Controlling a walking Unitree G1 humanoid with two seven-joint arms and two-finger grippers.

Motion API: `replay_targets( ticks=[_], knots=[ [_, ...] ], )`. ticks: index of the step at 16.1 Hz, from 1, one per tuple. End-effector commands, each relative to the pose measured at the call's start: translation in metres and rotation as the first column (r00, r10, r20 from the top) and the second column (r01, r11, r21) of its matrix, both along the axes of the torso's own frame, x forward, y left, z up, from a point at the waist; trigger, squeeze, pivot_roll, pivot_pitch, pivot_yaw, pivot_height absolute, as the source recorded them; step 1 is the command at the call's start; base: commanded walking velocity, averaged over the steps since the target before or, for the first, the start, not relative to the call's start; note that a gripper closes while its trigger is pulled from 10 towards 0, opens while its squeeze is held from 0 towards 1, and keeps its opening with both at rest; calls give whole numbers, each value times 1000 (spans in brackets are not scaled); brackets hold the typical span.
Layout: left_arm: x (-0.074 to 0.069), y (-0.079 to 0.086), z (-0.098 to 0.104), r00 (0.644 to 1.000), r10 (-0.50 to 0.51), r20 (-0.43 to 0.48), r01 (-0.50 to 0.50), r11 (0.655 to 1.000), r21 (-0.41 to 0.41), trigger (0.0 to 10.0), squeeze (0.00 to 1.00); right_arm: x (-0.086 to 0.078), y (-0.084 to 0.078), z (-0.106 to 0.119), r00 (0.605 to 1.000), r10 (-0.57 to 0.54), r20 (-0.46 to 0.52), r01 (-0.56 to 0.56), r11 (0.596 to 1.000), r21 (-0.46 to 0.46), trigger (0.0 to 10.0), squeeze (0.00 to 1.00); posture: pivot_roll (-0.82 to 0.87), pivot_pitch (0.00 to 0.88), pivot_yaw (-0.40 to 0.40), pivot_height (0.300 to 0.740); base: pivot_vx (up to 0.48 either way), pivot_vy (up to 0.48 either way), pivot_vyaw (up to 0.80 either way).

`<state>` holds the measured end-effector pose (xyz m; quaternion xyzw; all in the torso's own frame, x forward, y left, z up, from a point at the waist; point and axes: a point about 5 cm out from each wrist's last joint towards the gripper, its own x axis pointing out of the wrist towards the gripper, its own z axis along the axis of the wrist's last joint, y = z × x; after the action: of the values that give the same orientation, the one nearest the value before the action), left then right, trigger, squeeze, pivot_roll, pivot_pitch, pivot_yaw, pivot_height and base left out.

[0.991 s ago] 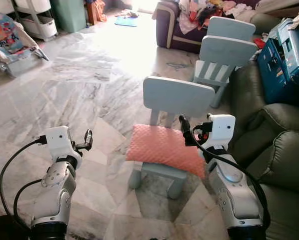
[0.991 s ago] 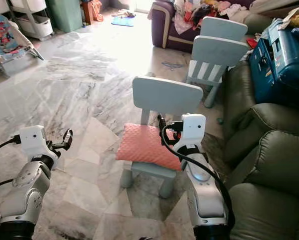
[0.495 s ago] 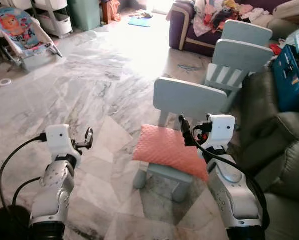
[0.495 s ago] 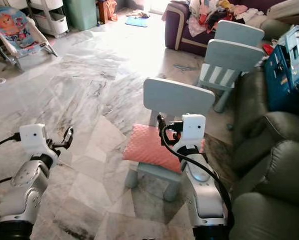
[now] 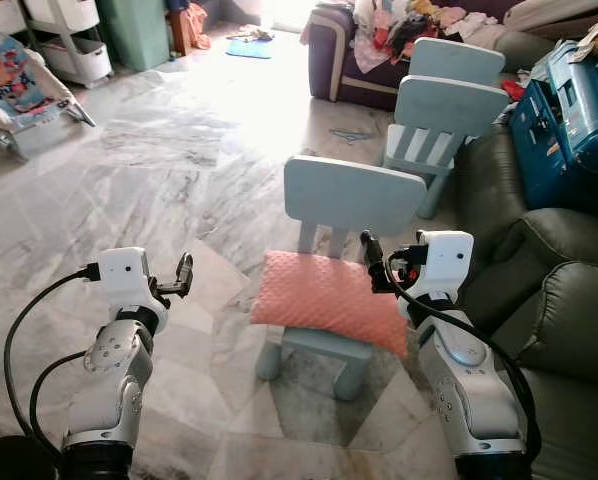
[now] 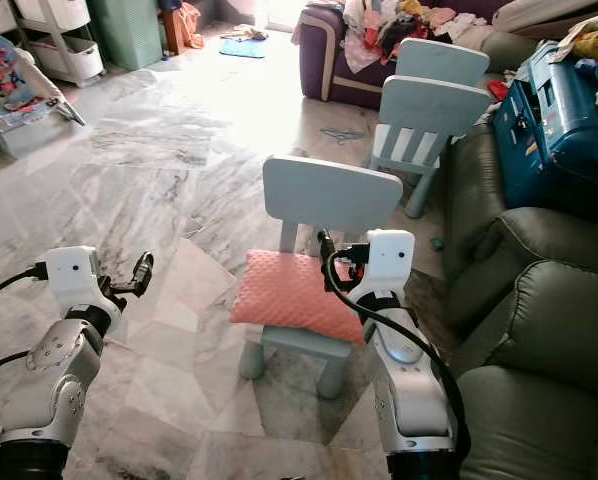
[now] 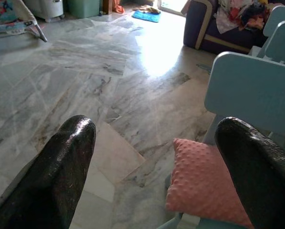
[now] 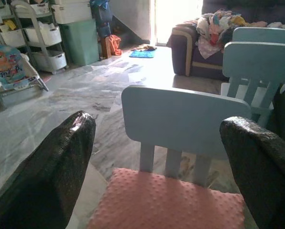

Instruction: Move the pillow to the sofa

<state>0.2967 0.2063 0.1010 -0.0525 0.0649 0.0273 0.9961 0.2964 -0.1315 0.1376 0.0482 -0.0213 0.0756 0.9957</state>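
On the seat of the nearest small blue chair lies the pink pillow, flat, its right end hanging a little past the seat edge. I read the task as barely begun: the pillow is untouched and nothing has been lifted.

My right gripper is held high, still well short of the pillow and the chair back. In the right wrist view its two black fingers stand wide apart, with the chair back and pillow framed between them, and they hold nothing. My left gripper is raised over the marble floor, well to the left of the chair. Its fingers are also spread and empty, with the pillow's left corner showing between them in its wrist view.

To my right sits the green sofa, just beside the chair, with a blue case on it farther back. What is left, as I judge it, is everything: close in, grip the pillow, lift it clear of the chair, and set it on a sofa cushion.
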Motion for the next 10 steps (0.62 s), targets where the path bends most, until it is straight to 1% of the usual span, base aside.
replay_targets(
  ticks=[1,2,10],
  knots=[
    [1,0,1,1000,-7,3,7,1000,14,10000,0,1,-4,0,1000,-14,-9,14,1000,-1,10000,0,-85,98,-48,740,0,-311,-781],
    [1,0,1,1000,4,13,-3,1000,-26,10000,0,1,-4,0,1000,-13,-9,13,1000,-2,10000,0,-85,98,-48,740,0,-315,-781],
    [1,1,0,1000,10,3,-10,1000,-20,10000,0,0,-4,-1,1000,-16,-9,16,1000,-7,10000,0,-88,102,-50,740,0,0,-781]
  ],
)
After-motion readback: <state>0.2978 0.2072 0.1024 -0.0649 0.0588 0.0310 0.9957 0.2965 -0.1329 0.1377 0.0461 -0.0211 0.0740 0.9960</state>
